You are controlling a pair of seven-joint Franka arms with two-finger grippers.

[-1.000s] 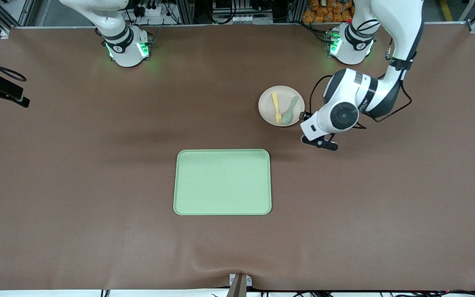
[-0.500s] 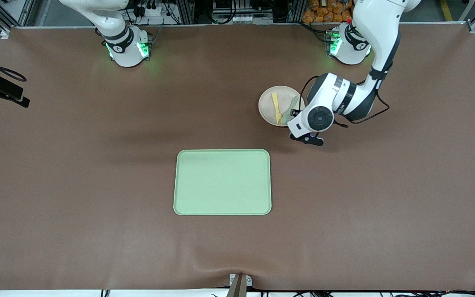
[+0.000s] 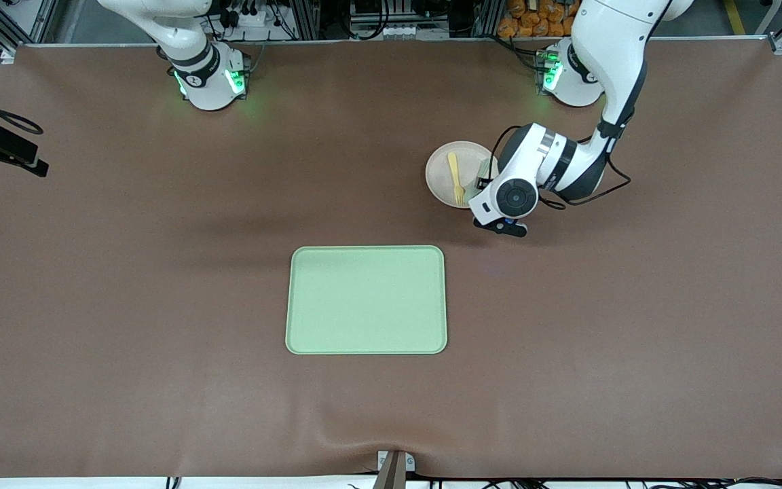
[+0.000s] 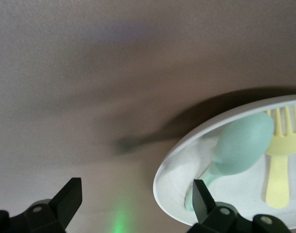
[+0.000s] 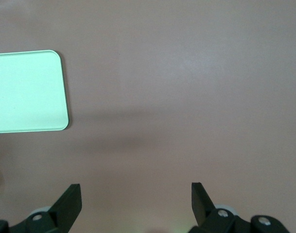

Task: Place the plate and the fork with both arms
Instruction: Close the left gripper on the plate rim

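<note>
Left hand point(image 4: 133, 206) wide open, straddling plate point(image 3: 442, 182) rim; fork point(image 3: 455, 178) inside. Step: reaching for plate. Next: squeeze rim, lift to tray point(image 3: 366, 299). Right hand point(image 5: 133, 206) open, waiting.

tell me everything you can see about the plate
The plate is small, round, pale beige-pink and matte, with a shallow rim. It lies flat on the brown table, farther from the front camera than the green tray. A yellow fork and a grey-green spoon lie in it. The left claw is open across its rim.
</note>
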